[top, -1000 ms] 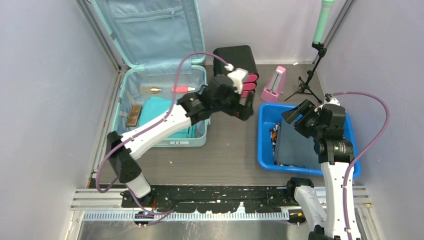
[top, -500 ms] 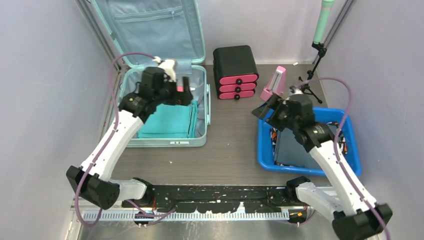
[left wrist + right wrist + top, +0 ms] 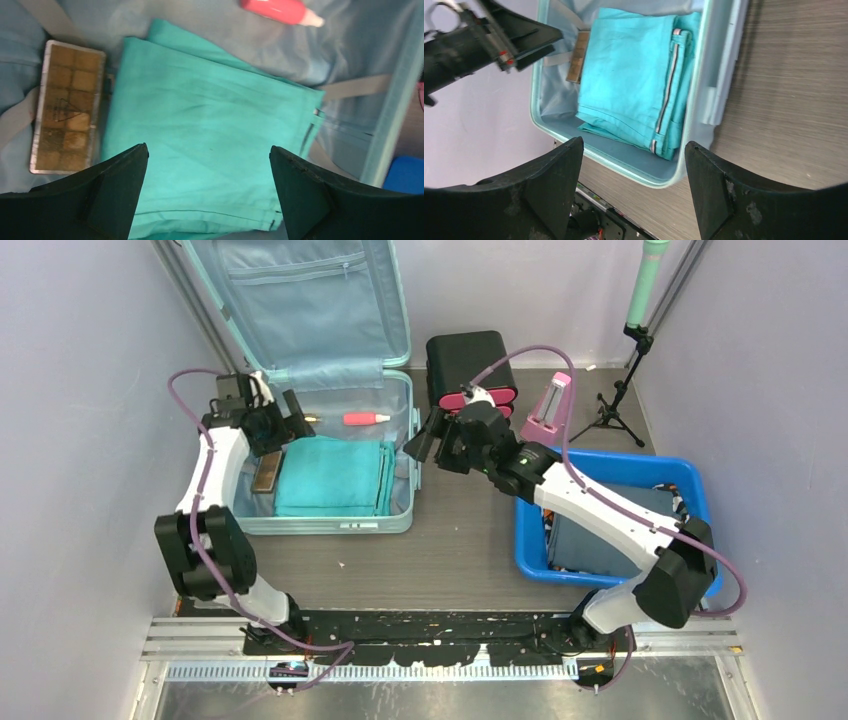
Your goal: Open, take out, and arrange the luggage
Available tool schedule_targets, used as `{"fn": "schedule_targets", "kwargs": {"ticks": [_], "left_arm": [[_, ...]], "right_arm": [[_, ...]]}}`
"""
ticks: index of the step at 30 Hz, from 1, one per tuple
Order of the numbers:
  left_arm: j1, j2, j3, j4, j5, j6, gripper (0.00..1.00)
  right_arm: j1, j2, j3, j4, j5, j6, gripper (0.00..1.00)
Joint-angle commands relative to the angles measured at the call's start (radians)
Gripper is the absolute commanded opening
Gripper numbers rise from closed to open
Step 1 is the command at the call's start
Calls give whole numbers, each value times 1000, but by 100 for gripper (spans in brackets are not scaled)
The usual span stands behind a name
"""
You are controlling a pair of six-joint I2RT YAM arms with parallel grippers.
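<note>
Fingers of your left gripper (image 3: 207, 150) stand wide apart above the folded teal cloth (image 3: 210, 115) inside the luggage (image 3: 330, 525), and they touch nothing. Your right gripper (image 3: 634, 145) is spread wide too and holds nothing; it hangs near the 3 o'clock edge of the luggage. The luggage lies open at 11 o'clock on the table (image 3: 450, 550), with its lid raised at 12 o'clock.

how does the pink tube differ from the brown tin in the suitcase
The pink tube is slim and round with a white cap; the brown tin is flat, rectangular, gridded in squares. The tube lies beyond the folded teal cloth, the tin along the cloth's left side. Both rest on the lining of the open luggage, untouched.
</note>
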Motion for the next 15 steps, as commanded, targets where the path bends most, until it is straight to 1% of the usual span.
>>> {"fn": "schedule_targets", "kwargs": {"ticks": [1, 7, 11, 15], "left_arm": [[75, 106, 68, 8, 110, 49, 93], [107, 174, 79, -17, 18, 110, 92], [108, 200, 54, 0, -2, 154, 90], [111, 257, 99, -19, -10, 159, 87]], "right_arm": [[24, 35, 64, 131, 4, 18, 79], [41, 149, 144, 112, 95, 5, 78], [55, 241, 218, 85, 126, -14, 78], [78, 330, 284, 94, 135, -34, 77]]}}
